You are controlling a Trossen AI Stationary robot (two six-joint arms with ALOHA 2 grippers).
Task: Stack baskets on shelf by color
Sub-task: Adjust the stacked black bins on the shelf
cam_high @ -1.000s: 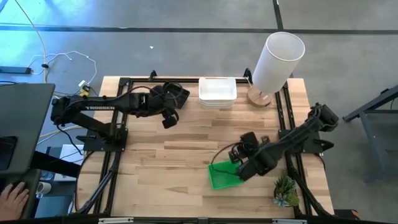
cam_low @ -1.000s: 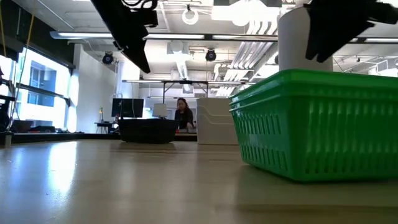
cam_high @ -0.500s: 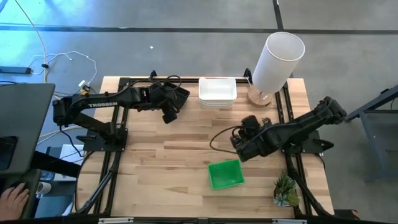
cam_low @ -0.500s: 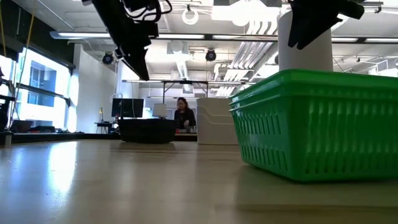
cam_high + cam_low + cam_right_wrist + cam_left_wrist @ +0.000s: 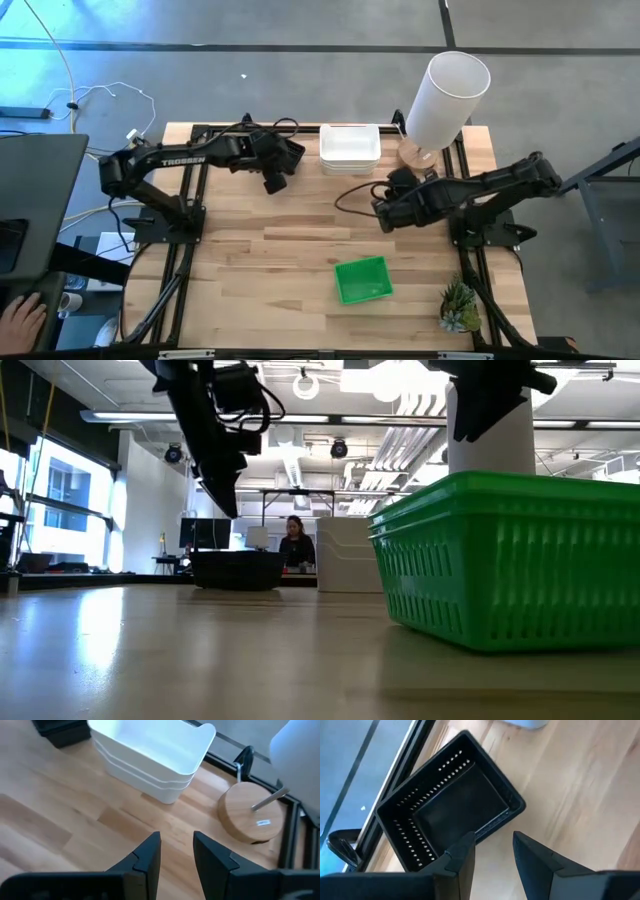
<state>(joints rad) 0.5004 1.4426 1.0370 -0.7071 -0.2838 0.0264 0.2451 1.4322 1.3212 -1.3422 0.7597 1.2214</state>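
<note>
Left gripper [image 5: 492,852] spread, empty, poised above slotted black plastic basket [image 5: 452,802], likely to grasp; right gripper [image 5: 175,852] spread, empty, facing stacked white plastic baskets [image 5: 150,755]

A grey concrete floor [image 5: 300,80] surrounds the table; bright windows [image 5: 60,495] line the room's side.
</note>
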